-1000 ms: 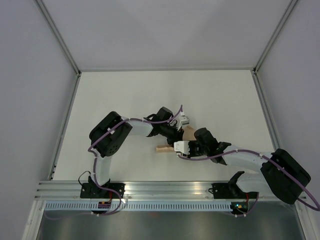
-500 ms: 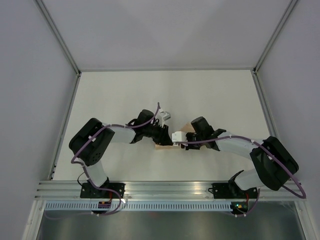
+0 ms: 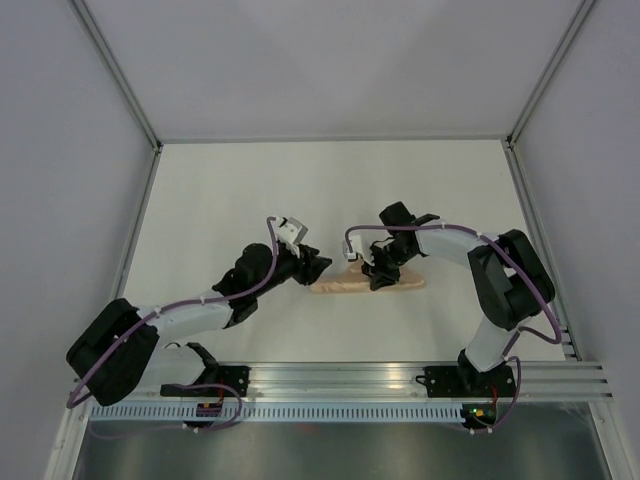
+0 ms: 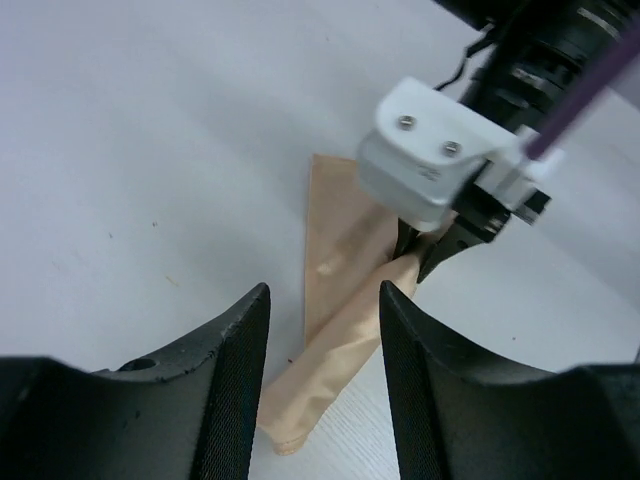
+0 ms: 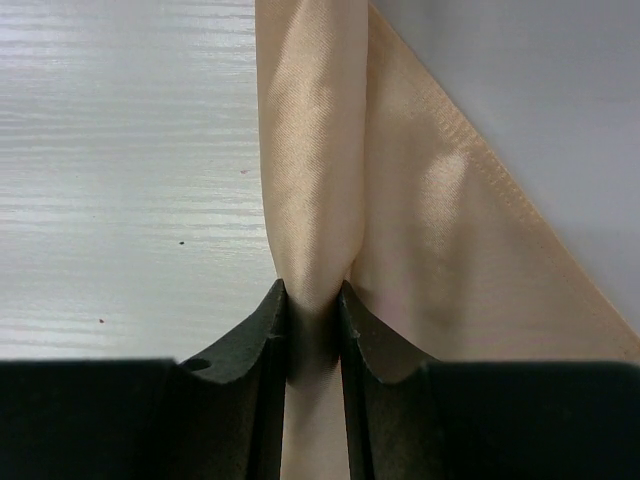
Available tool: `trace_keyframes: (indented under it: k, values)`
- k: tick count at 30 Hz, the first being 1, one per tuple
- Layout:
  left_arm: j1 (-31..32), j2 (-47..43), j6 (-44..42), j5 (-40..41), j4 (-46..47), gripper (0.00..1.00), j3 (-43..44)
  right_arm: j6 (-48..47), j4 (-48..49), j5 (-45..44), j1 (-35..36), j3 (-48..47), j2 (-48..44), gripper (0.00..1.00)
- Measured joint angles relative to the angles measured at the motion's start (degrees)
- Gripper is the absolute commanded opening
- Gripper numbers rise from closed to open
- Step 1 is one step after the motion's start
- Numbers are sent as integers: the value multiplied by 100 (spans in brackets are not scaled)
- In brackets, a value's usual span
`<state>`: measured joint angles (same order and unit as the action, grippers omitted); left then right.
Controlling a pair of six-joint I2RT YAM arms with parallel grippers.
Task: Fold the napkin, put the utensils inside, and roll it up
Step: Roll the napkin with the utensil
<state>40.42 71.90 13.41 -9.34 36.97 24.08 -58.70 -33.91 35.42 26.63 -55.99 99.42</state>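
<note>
Since earlier frame, left arm drawn back toward near-left corner; right arm swung farther over worktop (image 3: 220, 200). Left end effector (image 3: 312, 266) held just off left end of napkin (image 3: 345, 287), jaws spread, nothing pinched. Napkin laid as long narrow peach bundle near worktop centre, running left to right, flat flap seen beside rolled part. Raised fold of napkin pinched by right end effector (image 3: 378, 276), fingers pressed together on cloth in right wrist view.
</note>
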Motion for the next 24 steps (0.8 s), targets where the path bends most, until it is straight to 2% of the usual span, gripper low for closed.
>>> trace_keyframes:
  k: [6,7,10,19,24]
  values:
    - [1257,175,-1453,1119,133,54,2,-13,-713,284,-136,-632,553,0]
    - [1438,317,-1705,1270,146,59,11,-11,-798,321,-155,-706,623,0]
    - [1799,791,-2341,1626,236,62,70,-4,-1001,400,-197,-885,785,0]
    - [2529,2271,-4006,1974,284,64,920,20,-1423,546,-275,-1248,1102,0]
    - [2647,2841,-4607,1950,315,66,1248,31,-1541,562,-282,-1340,1182,1]
